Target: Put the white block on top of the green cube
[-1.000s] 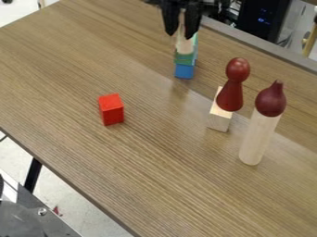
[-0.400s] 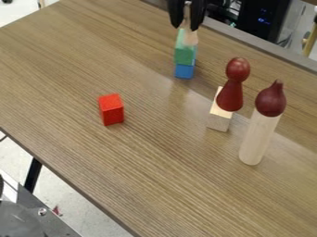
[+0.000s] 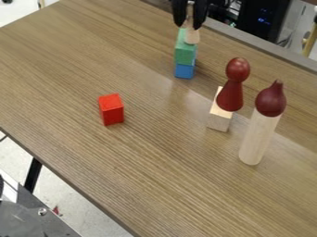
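Observation:
The black gripper (image 3: 190, 19) hangs at the top of the view, shut on a pale, whitish wooden block (image 3: 193, 35). That block's lower end overlaps the upper right part of the green cube (image 3: 184, 53); whether the two touch I cannot tell. Beneath the green cube is a blue block (image 3: 184, 71) standing on the table.
A red block (image 3: 111, 110) stands left of the middle of the table (image 3: 142, 162). To the right, a dark red pawn-shaped piece (image 3: 231, 88) is at a pale block (image 3: 219, 118), beside a pale cylinder (image 3: 254, 139) topped by a dark red piece (image 3: 271, 99).
My gripper has shifted right with the pale block, which was in front of the green cube and now overlaps its upper right. More of the green cube shows.

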